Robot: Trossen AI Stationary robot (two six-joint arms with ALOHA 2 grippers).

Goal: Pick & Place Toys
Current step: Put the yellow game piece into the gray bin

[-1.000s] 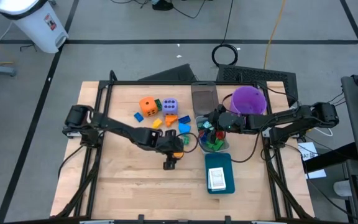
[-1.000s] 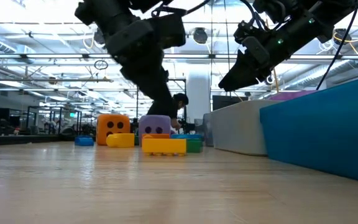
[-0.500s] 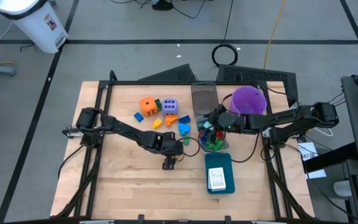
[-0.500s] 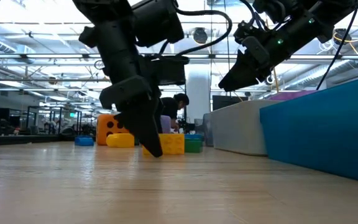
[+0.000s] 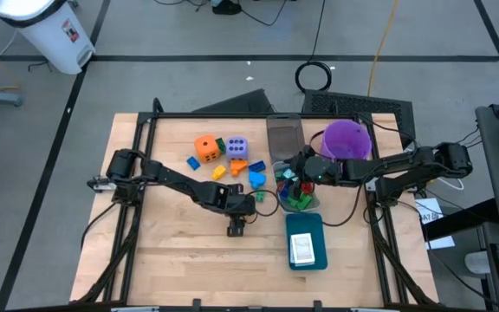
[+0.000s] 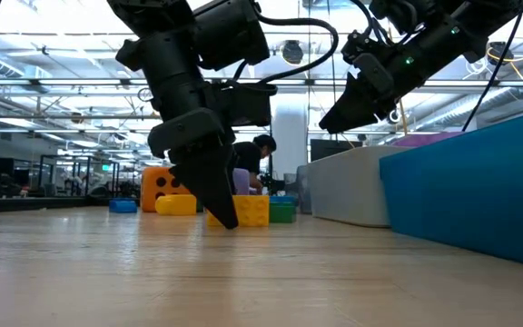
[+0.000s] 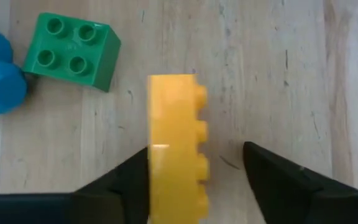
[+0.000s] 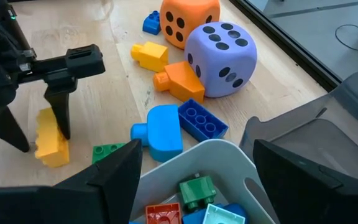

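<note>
The pale wooden plank table (image 5: 171, 251) stands on grey floor. The left gripper (image 7: 197, 171) straddles a yellow studded plastic brick (image 7: 176, 146), one finger touching; the right gripper (image 8: 194, 165) gapes wide over a white bin (image 8: 213, 158).

Left pincer (image 8: 42, 134) astride yellow block (image 8: 50, 144)

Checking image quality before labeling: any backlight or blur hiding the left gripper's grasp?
Low view: bright ceiling lights turn the left gripper into a silhouette hiding part of the yellow block. Left wrist view: block slightly soft at its near end, evenly lit, faint shadow on the table.
</note>
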